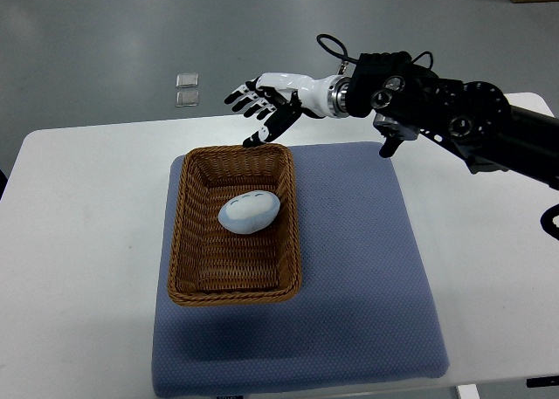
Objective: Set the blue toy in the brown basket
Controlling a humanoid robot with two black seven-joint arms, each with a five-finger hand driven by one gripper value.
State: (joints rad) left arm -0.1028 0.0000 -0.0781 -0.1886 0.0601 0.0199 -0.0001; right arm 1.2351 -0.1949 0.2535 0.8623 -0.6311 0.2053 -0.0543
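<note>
On the white table (79,207), seen from the top view, we list the following.

Item one: a blue-grey mat (367,277), lying flat over the middle of the table and reaching its near edge.

Item two: a brown basket (185,242), rectangular and woven, standing on the left part of the mat with its long side running away from us.

Item three: the blue toy (249,212), a pale egg-shaped thing with a blue top and a small stitched mark. We find it lying inside the basket, toward the far half, tilted a little with one end pointing up and right. Nothing touches it.

Item four: the right hand (266,106), white with dark fingertips, on a black arm that enters from the right edge. It hangs above the far rim of the basket. We note the fingers (243,94) spread and slack, holding nothing.

Item five: two small clear squares (186,89) on the grey floor beyond the table, one just behind the other.
</note>
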